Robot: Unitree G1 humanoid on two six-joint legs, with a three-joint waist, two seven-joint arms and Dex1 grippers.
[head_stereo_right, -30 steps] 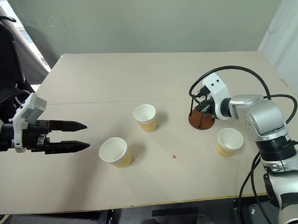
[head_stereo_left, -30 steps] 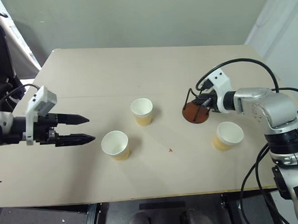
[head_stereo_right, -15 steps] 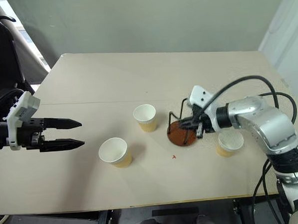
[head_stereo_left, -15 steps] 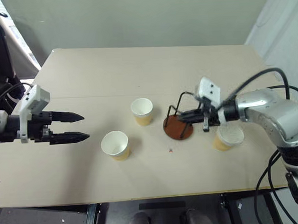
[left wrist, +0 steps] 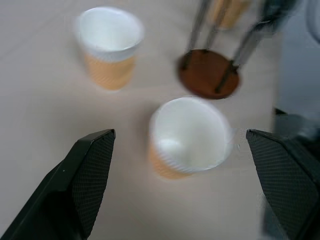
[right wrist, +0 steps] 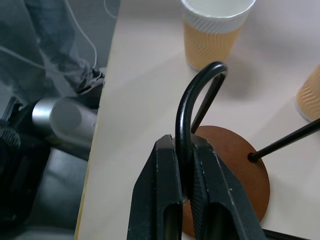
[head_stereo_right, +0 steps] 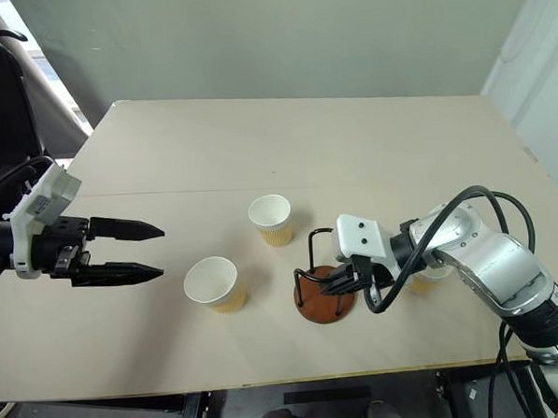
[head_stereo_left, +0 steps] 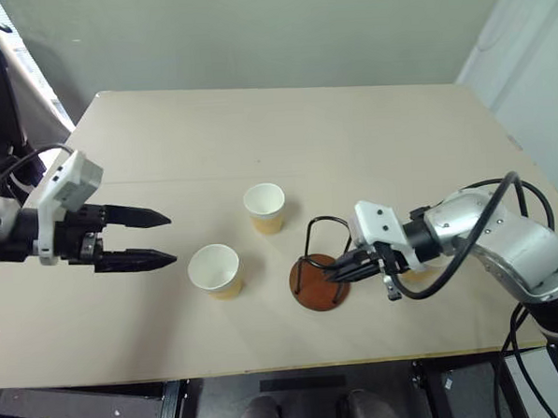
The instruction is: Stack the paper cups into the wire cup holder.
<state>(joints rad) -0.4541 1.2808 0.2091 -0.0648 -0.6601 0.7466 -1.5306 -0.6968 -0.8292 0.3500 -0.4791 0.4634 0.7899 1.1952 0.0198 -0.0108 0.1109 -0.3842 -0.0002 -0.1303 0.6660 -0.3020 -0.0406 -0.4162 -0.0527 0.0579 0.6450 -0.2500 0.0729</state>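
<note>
The right gripper [right wrist: 184,197] has its fingers closed on a wire loop of the wire cup holder [head_stereo_left: 318,284], which rests on the surface [head_stereo_left: 284,134]. The left gripper [head_stereo_left: 151,238], fingers spread wide and empty, hovers near the paper cups [head_stereo_left: 214,270].

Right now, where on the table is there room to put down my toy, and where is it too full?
The far half of the table, behind the cups, is bare. So is the near left corner, in front of the left end effector. The middle is crowded: two paper cups, then the wire cup holder gripped by the right end effector.
</note>
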